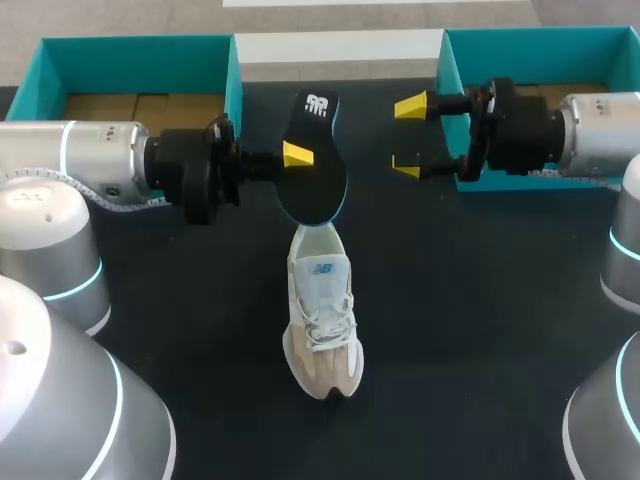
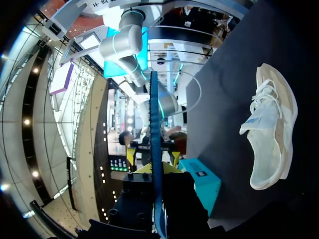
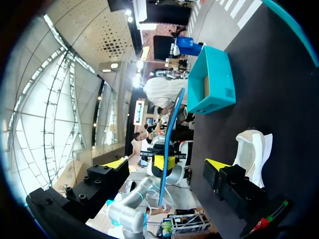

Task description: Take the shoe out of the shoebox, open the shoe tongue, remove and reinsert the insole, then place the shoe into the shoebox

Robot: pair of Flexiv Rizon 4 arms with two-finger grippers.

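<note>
A pale beige and white shoe [image 1: 322, 312] lies on the black table [image 1: 470, 330], toe toward me, tongue raised. Its black insole [image 1: 316, 165] with a blue edge hangs in the air above the shoe's heel end, and my left gripper [image 1: 298, 155] is shut on its side. In the left wrist view the insole [image 2: 154, 139] shows edge-on between the fingers, with the shoe [image 2: 271, 134] off to one side. My right gripper [image 1: 407, 135] stands open to the right of the insole, holding nothing. From the right wrist the insole [image 3: 172, 129] stands ahead of the open right gripper [image 3: 167, 164].
Two teal boxes stand at the table's far edge: one at the back left [image 1: 140, 60], behind my left arm, and one at the back right [image 1: 540, 50], behind my right arm. Black table surface lies on both sides of the shoe.
</note>
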